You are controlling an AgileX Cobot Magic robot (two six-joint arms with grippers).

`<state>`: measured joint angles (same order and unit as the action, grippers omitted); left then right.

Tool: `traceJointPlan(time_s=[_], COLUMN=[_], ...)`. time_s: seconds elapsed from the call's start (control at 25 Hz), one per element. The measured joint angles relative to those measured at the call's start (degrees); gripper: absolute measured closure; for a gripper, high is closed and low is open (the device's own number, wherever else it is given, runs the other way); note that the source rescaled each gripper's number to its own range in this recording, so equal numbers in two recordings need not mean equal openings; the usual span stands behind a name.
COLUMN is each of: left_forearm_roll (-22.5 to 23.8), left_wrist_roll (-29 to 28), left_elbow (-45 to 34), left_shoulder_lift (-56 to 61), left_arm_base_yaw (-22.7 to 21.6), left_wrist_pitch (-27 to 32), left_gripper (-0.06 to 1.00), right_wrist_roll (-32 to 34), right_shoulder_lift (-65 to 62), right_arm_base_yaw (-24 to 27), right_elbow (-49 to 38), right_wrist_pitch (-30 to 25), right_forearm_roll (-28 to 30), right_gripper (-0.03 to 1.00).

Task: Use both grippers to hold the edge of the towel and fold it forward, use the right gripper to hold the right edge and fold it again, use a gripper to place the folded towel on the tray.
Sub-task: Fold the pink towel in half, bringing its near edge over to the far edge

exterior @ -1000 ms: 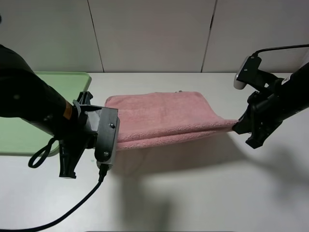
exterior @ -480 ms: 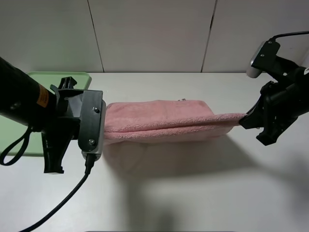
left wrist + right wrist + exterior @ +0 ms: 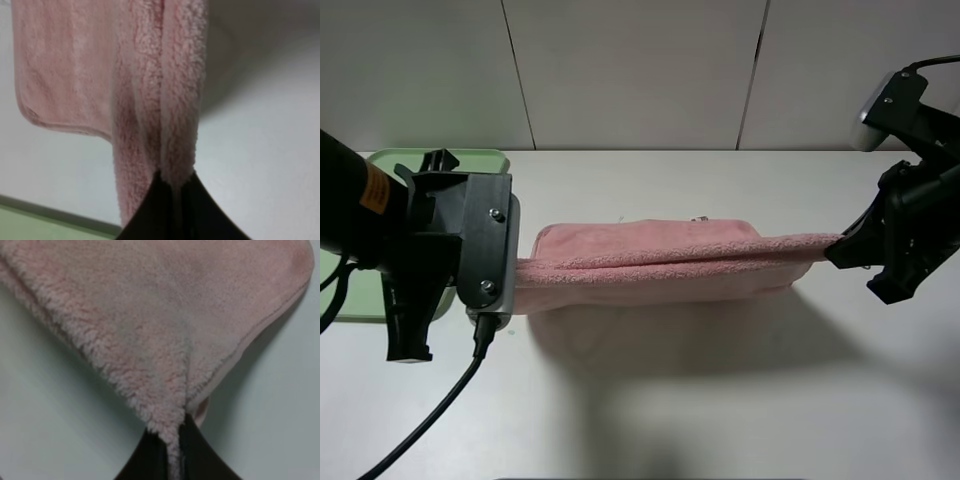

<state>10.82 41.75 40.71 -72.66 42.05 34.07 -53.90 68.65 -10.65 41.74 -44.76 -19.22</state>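
Both grippers have drawn outward and upward over the last second, pulling the pink towel (image 3: 650,262) tauter between them. The left gripper (image 3: 518,272) pinches the towel's left end and the right gripper (image 3: 836,250) its right end, each with jaws pressed together on the fluffy hem. The forward fold looks under way: the lifted hem hangs stretched above the rest of the cloth, which lies on the white table (image 3: 740,390) just right of the light green tray (image 3: 470,158). Next, the hem probably needs carrying over to the far side, lowering evenly and releasing. Each wrist view shows black jaw tips biting the terry, a detail the high view largely hides; only the high view shows both ends together.
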Motion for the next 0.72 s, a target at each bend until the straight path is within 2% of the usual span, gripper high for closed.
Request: traceJointPlan(time_s=[0.32,0.44,0.6,0.72], left_forearm_roll=[0.00,0.24,2.97,4.55], left_wrist_roll=[-0.58,-3.75,-9.40,-10.86], left_elbow=[0.00,0.11,1.28,2.37], left_shoulder_lift=[0.10,-0.15,-2.03,-3.40], left_arm_base_yaw=[0.06,0.06,0.12,0.12], left_wrist_pitch=[-0.28,-0.37,-0.40,-0.34], left_gripper=[0.94,0.94,0.94,0.94], right_wrist_roll=[1.25,2.00,2.82,2.96], right_shoulder_lift=[-0.11,0.63,2.95,4.34], right_arm_base_yaw=[0.00,0.00,0.00,0.00], right_elbow=[0.00,0.00,0.00,0.00], right_wrist_pitch=[0.57,1.01,1.88,3.34], right_forearm_roll=[0.40,0.40,0.40,0.40], right_gripper=[0.97,0.97,0.97,0.97])
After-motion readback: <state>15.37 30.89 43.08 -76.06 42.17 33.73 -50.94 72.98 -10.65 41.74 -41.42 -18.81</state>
